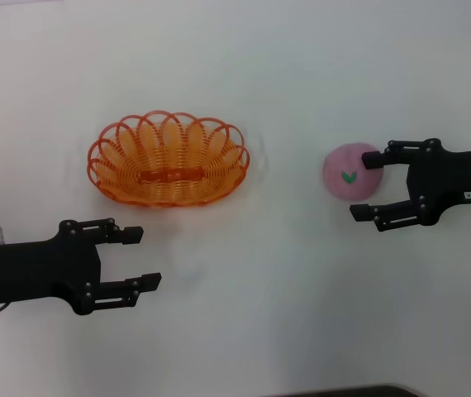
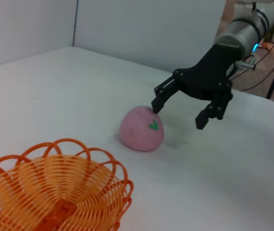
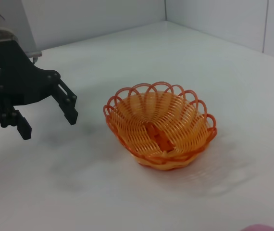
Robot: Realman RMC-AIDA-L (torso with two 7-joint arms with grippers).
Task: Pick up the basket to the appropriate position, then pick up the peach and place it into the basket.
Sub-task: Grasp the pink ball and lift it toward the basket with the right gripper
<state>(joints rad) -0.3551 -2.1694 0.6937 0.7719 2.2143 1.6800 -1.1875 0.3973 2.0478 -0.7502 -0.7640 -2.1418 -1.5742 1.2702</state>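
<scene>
**Basket and Peach on the White Table**

The orange wire basket [image 1: 168, 160] sits upright on the smooth white table [image 1: 285, 83], left of the middle. Its rim is all loops. The round, soft pink peach [image 1: 350, 172] lies far right of it. The right gripper [image 1: 366, 184] is spread wide beside the peach. The left gripper [image 1: 146, 258] hangs open near the basket.
</scene>
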